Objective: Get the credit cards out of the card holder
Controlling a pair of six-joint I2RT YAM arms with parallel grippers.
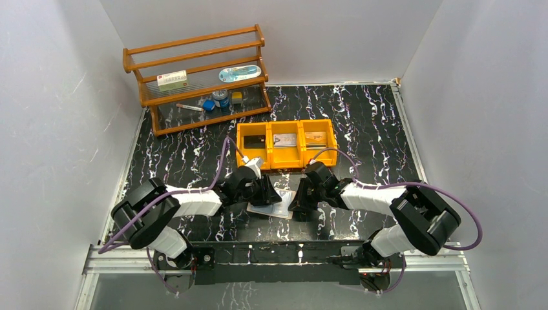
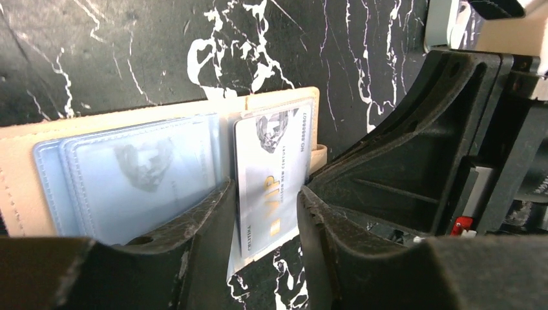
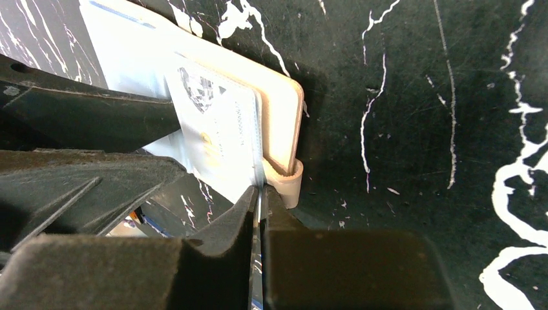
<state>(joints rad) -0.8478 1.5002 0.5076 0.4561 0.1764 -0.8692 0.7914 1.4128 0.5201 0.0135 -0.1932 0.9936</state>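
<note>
One silvery VIP card (image 2: 271, 161) shows in the card holder (image 2: 129, 177), which lies open on the black marble table (image 1: 362, 129) with both my arms bent in over it. My left gripper (image 2: 265, 194) stands at the holder's near edge, jaws about half apart, one finger on each side of the card. I see no pinch on the card, so I judge this hand has hold of nothing yet. My right gripper (image 3: 260, 194) is at the holder's right end, beside the small tan loop (image 3: 289, 184). Its jaws are all but closed on a thin sheet edge that I take to be the holder's own leaf, pinning it in place. The VIP card sits in the holder's right pocket, partway out. The pale blue pockets of the holder's left leaf still hold a card, its grey portrait showing through.

Just beyond the holder sits a yellow bin (image 1: 284, 123) of three compartments, one card in each: a dark card (image 1: 254, 139), a silvery-grey card (image 1: 285, 140) and a tan card (image 1: 315, 137). Farther beyond the holder, to the back left, stands a wooden rack (image 1: 197, 64) of small items.

By my reckoning the job is mostly done, with three cards out and at least two to go. What comes next is to close on the VIP card and draw it clear of the pocket.
</note>
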